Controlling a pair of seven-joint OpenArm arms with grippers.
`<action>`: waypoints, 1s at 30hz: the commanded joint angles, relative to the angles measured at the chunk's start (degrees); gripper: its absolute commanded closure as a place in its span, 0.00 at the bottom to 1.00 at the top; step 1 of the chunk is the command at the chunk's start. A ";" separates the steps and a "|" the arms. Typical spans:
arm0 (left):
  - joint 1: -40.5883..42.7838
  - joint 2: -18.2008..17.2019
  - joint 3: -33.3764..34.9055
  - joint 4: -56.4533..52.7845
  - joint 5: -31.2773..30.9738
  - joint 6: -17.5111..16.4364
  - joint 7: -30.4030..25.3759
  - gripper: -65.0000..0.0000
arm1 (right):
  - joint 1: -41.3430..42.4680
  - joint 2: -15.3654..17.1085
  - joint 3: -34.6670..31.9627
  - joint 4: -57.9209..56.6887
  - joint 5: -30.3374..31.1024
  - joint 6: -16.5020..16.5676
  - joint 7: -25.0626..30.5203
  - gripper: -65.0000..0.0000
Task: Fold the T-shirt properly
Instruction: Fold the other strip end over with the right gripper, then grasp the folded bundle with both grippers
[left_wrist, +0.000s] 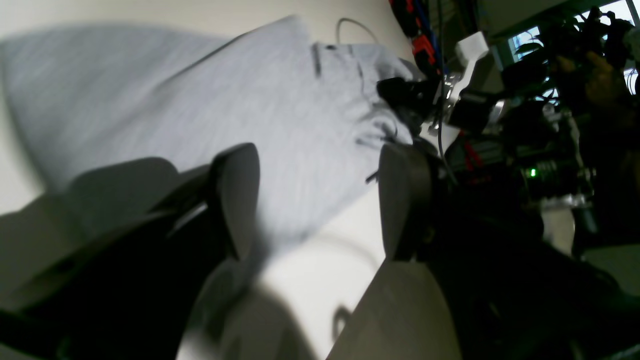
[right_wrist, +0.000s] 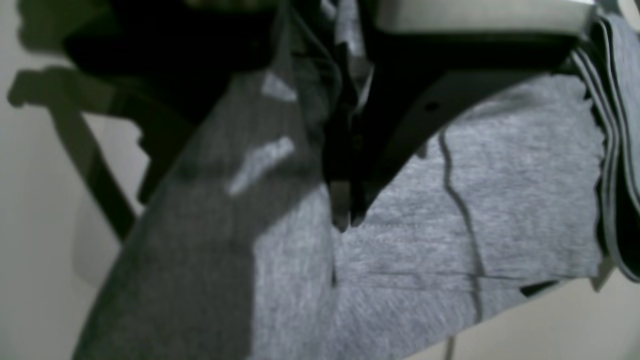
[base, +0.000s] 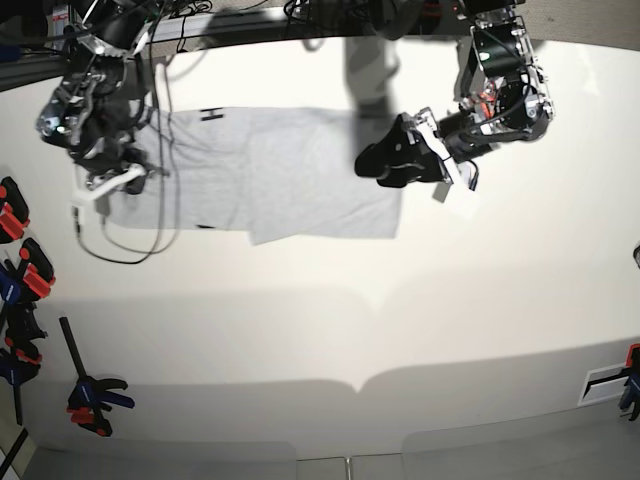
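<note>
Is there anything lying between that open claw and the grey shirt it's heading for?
Nothing visible. The left gripper hangs with its dark fingers apart just over one edge of the light heather-grey cotton T-shirt, with nothing between them. A thin black cable lies at the far end.

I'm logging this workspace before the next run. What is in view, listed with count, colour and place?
T-shirt: one, light grey, spread partly folded on the table's far half.
Table: one, white, filling the base view.
Clamps: several, black with orange and blue, along the table's left edge.
Cable: one, dark, looping over the shirt's left end.
Left gripper: one, black, open, at the shirt's right edge, holding nothing.
Right gripper: one, black, shut on a pinch of T-shirt fabric at the shirt's left end.
</note>
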 joint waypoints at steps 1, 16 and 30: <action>-0.63 -0.17 0.04 1.07 -1.38 -0.28 -0.59 0.46 | 2.05 0.50 0.96 1.57 0.79 0.04 0.55 1.00; -0.48 -0.20 0.04 1.07 7.06 -0.31 -0.66 0.46 | 4.15 -11.21 -9.25 15.72 17.53 3.10 -13.55 1.00; 0.26 -3.67 0.04 1.07 30.73 7.17 -4.92 0.46 | 4.15 -19.92 -28.17 22.10 16.90 2.86 -15.19 1.00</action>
